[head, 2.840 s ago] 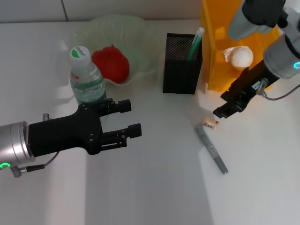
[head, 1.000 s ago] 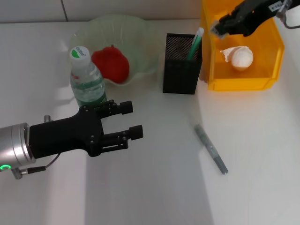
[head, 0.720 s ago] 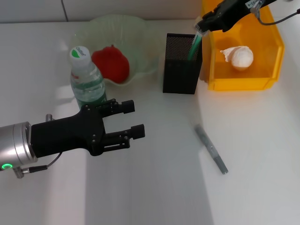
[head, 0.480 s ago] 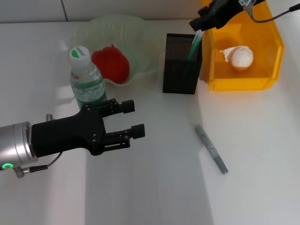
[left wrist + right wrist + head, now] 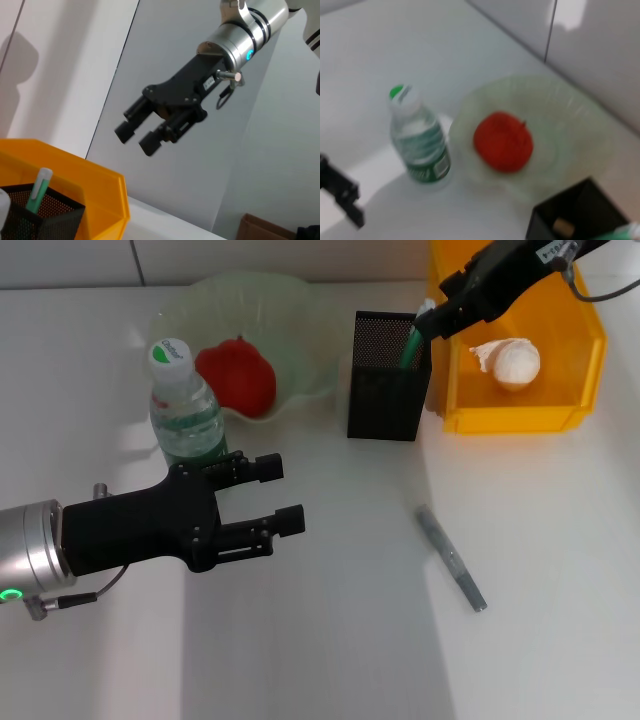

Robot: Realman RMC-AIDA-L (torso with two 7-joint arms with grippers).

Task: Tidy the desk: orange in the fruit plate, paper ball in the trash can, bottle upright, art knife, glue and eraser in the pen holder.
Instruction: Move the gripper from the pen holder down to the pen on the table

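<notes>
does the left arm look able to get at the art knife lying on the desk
Probably yes. The art knife lies alone on bare desk, and the left tool hovers open beside it with nothing between them.

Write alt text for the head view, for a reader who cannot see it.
The right gripper hovers over the black mesh pen holder, which holds a green glue stick. The open left gripper rests near an upright bottle, beside a plate with a red-orange fruit. A paper ball lies in the yellow bin; the art knife lies on the desk.
</notes>
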